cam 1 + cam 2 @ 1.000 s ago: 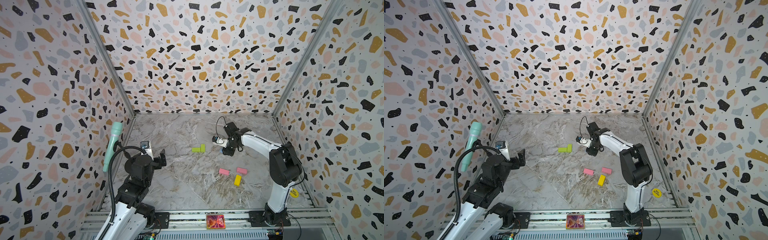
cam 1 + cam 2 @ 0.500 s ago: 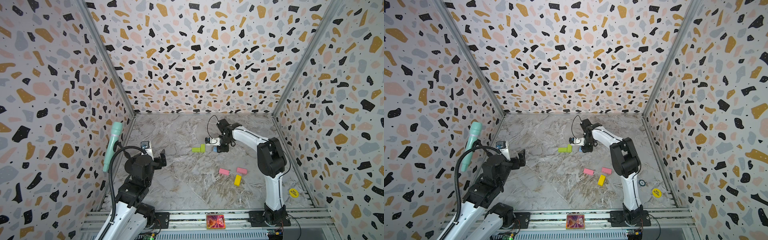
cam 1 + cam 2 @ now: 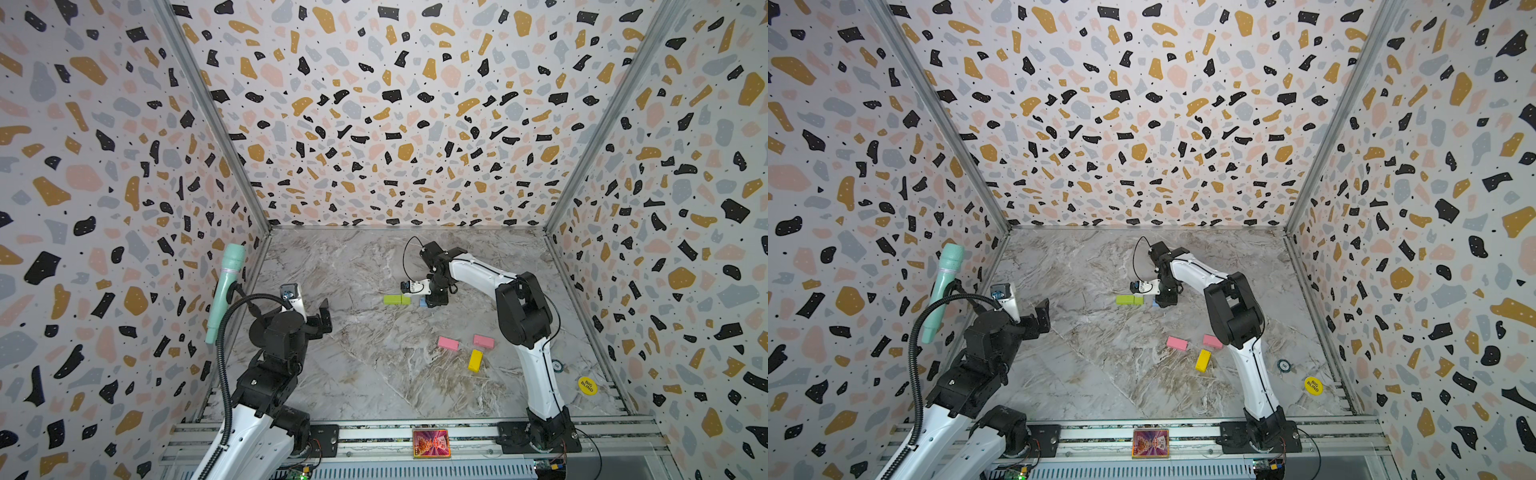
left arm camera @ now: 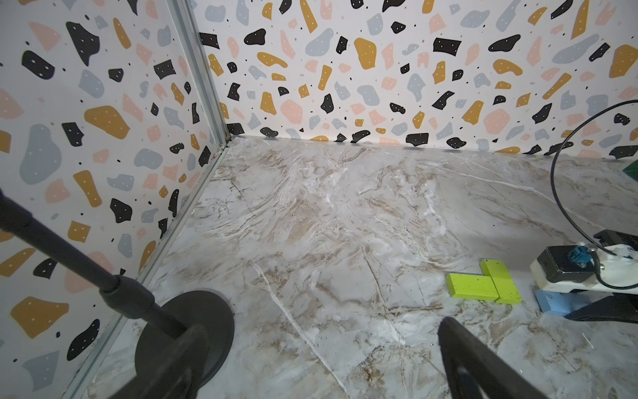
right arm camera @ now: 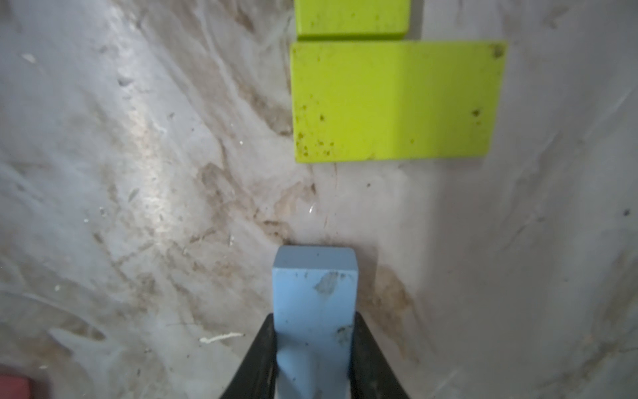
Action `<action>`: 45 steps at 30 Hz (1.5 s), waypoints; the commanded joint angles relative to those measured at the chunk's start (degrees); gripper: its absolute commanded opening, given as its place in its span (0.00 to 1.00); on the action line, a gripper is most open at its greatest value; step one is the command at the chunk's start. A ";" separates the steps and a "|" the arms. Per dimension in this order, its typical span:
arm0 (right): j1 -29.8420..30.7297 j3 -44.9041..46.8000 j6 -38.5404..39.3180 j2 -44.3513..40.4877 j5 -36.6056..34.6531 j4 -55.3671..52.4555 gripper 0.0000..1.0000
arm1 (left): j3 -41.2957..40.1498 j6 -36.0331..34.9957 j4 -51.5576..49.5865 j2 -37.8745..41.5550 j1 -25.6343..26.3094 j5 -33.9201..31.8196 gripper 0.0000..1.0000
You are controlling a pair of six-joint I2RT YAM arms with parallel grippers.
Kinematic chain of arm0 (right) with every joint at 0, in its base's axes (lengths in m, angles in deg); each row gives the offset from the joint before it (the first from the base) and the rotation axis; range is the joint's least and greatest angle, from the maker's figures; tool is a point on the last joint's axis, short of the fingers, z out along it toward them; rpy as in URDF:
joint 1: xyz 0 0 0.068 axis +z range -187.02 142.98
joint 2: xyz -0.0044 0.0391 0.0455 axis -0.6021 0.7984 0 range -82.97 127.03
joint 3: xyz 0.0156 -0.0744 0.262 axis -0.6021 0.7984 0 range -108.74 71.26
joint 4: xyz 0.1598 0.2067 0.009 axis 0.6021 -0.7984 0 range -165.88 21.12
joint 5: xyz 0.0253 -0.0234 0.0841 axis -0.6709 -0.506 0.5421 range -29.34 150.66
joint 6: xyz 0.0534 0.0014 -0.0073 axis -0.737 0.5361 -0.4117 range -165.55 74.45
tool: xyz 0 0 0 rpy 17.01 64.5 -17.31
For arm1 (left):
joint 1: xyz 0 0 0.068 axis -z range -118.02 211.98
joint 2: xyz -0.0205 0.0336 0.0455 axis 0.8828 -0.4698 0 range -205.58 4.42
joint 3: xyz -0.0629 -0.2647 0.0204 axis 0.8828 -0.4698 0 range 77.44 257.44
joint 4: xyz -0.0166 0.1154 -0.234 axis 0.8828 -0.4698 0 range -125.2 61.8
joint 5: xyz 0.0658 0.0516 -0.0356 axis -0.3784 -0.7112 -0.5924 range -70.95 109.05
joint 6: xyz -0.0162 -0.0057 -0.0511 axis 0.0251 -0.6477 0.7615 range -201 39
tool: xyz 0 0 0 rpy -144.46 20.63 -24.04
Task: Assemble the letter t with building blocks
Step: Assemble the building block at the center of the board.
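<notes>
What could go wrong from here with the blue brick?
1. The light blue brick, pinched between the fingers of the right gripper, seems to stand on a narrow edge; released so, it may topple.
2. A gap separates it from the nearer green brick; closing it could shove that brick and the second green brick touching it out of line.

green (image 3: pixel 392 299) + green (image 3: pixel 406 299): flat, touching | blue (image 3: pixel 423 302): gripped, just beside them (small gap) | pink (image 3: pixel 448 343), pink (image 3: pixel 483 341), yellow (image 3: pixel 475 360): flat, loose, close together, none touching, well nearer me
</notes>
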 commanded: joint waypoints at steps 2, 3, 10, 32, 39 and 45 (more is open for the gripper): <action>0.95 -2.70 0.66 1.33 -0.53 -3.00 0.19 | -1.22 0.06 2.60 0.86 0.29 -1.31 0.99; 1.14 -3.13 0.65 1.77 -0.58 -3.23 0.19 | -1.27 -0.04 2.70 1.02 0.29 -1.32 0.99; 1.84 -4.42 0.64 3.45 -1.05 -3.43 0.20 | -1.42 0.03 2.82 1.25 0.30 -1.25 0.99; 2.98 -7.33 0.72 4.88 0.40 -4.85 0.26 | -1.33 0.02 2.62 1.67 0.35 -1.70 0.99; 3.15 -7.24 0.72 4.69 1.20 -5.19 0.27 | -1.34 0.06 2.51 1.85 0.35 -1.76 0.99; 3.42 -7.23 0.72 4.69 1.74 -5.28 0.27 | -1.34 0.03 2.42 2.04 0.32 -1.83 1.00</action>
